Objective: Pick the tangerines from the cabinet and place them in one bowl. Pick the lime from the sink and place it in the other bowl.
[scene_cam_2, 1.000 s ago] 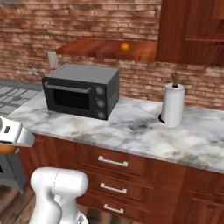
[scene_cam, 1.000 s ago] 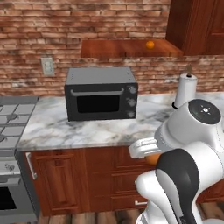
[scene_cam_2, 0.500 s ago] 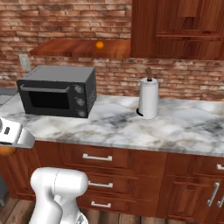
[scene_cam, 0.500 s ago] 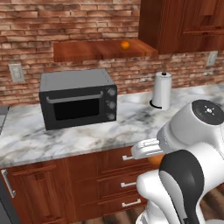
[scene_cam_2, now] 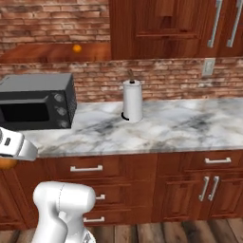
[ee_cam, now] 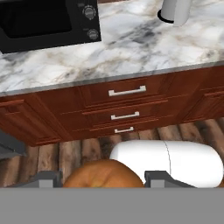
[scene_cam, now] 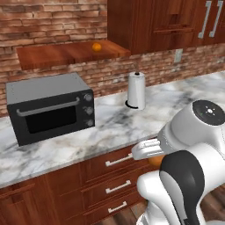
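We see a round orange tangerine (ee_cam: 103, 174) pinched between our gripper's (ee_cam: 103, 177) two dark fingertips (ee_cam: 45, 179), low before the drawers (ee_cam: 126, 116). Beyond, a second tangerine (scene_cam: 96, 47) sits on the cabinet (scene_cam: 66, 53) shelf above the toaster oven (scene_cam: 48, 107).

One tangerine (ee_cam: 103, 173) between jaws; other tangerine (scene_cam: 96, 46) on cabinet (scene_cam: 66, 53) shelf

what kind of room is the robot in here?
A home-style kitchen, rendered. A marble countertop over wooden drawer cabinets, a black toaster oven and a paper towel roll against a brick wall. A tangerine sits on the open wall shelf.
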You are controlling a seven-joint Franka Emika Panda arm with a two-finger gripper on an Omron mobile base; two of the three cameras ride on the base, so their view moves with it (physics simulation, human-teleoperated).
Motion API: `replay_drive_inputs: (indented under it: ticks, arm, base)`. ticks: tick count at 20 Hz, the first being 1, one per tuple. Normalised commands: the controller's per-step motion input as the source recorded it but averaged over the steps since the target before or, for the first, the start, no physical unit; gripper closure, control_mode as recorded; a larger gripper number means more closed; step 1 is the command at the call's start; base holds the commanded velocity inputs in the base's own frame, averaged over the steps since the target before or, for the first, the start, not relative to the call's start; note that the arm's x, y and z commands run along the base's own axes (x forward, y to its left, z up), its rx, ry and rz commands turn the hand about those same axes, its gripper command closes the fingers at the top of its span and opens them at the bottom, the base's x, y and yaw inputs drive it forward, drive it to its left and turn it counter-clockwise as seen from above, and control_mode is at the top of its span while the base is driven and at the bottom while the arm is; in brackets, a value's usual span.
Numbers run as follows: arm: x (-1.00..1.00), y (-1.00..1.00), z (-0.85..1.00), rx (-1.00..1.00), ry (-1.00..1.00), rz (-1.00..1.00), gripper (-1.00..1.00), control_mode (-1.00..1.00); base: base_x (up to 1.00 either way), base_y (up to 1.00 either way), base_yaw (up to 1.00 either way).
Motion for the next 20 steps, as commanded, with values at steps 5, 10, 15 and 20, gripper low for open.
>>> replay_drive_inputs:
  ticks: [5,10,15,20]
  arm:
    - [0.0,0.0,0.0,0.0,0.0,0.0,1.0,1.0]
    - [0.0,0.0,0.0,0.0,0.0,0.0,1.0,1.0]
    - [0.0,0.0,0.0,0.0,0.0,0.0,1.0,1.0]
    - [0.0,0.0,0.0,0.0,0.0,0.0,1.0,1.0]
  base:
    - [0.0,-0.18,-0.33]
    - [0.0,-0.15,-0.32]
    - [0.0,-0.15,-0.32]
    - [0.0,-0.21,-0.35]
